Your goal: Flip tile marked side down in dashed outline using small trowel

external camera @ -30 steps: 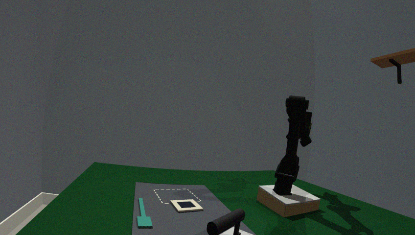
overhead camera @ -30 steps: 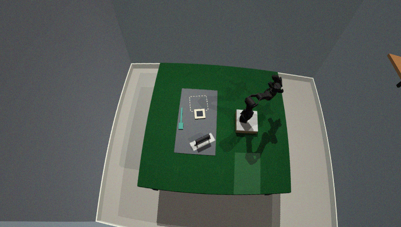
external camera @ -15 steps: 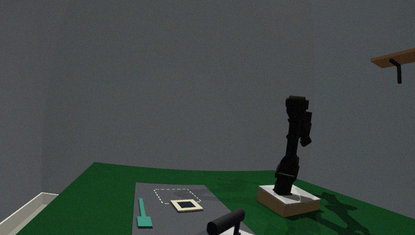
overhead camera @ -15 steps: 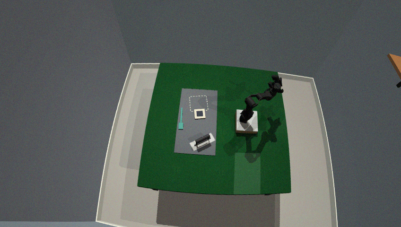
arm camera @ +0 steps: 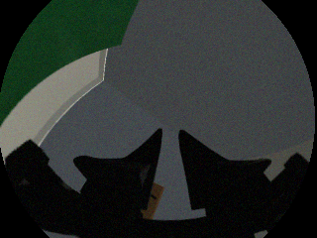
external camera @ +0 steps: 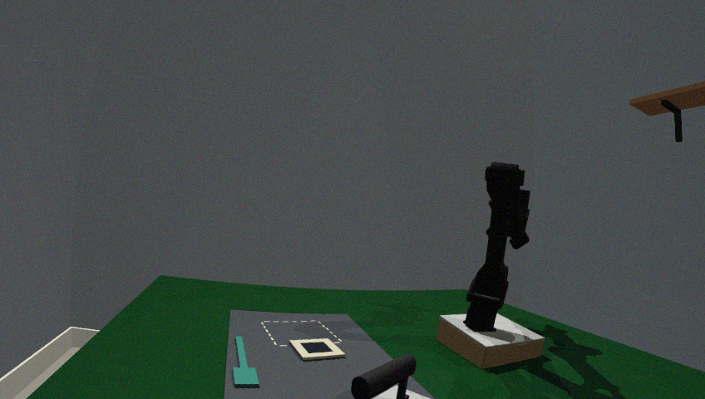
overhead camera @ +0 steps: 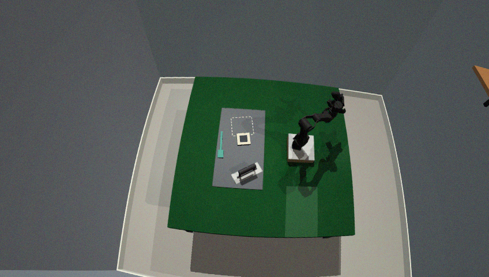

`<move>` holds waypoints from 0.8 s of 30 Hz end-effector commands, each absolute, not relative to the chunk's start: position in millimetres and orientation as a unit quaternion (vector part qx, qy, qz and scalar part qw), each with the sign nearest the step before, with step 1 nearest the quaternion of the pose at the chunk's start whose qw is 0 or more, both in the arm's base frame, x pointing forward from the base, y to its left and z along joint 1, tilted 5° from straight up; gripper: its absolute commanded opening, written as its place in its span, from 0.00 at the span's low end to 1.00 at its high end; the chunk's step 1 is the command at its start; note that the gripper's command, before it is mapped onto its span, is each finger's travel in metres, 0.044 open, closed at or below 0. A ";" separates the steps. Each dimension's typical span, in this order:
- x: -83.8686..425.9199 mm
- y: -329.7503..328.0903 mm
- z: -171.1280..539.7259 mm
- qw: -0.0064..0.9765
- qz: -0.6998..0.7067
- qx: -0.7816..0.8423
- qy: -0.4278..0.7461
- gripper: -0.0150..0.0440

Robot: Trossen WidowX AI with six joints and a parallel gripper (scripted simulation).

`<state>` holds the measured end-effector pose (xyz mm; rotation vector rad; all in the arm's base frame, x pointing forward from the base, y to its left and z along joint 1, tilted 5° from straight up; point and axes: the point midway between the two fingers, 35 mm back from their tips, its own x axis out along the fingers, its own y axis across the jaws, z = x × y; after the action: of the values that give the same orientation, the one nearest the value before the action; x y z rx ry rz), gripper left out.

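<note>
Gripper [overhead camera: 342,110] [arm camera: 170,133] is partly open, a narrow gap between the fingertips, nothing held; in the top view it's at the upper right of the green table [overhead camera: 206,212] [external camera: 148,306], turned away from the work, probably a parked pose that keeps it off the mat [overhead camera: 254,150] [external camera: 282,366]; wrist view gets only table edge, wall and floor, so no help for lining up. Tile [overhead camera: 243,134] [external camera: 299,350] lies flat on the mat, left of centre in the top view, dark square up, so not turned; it overlaps the lower edge of the dashed outline [overhead camera: 242,116] [external camera: 292,321], which likely suits a flip landing it further up the frame. Teal tool [overhead camera: 220,153] [external camera: 245,376] lies flat left of the tile, handle toward the top of the frame; black-handled trowel [overhead camera: 247,170] [external camera: 383,376] sits at the mat's lower end, grip raised over its pale blade, probably so fingers can get round it; which one counts as "small" is hard to tell from these views, though the teal one has the smaller blade; next, choose and grasp.
</note>
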<state>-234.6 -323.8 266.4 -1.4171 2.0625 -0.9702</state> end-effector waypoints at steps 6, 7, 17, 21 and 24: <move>-234.6 -323.8 266.4 0.227 -0.352 -0.514 0.748 0.42; -234.6 -323.8 266.4 0.227 -0.352 -0.514 0.748 0.42; -234.6 -323.8 266.4 0.227 -0.352 -0.514 0.748 0.25; -234.6 -323.8 266.4 0.227 -0.352 -0.514 0.748 0.25; -234.6 -323.8 266.4 0.227 -0.352 -0.514 0.748 0.25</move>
<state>-234.6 -323.8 266.3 -1.4170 2.0625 -0.9702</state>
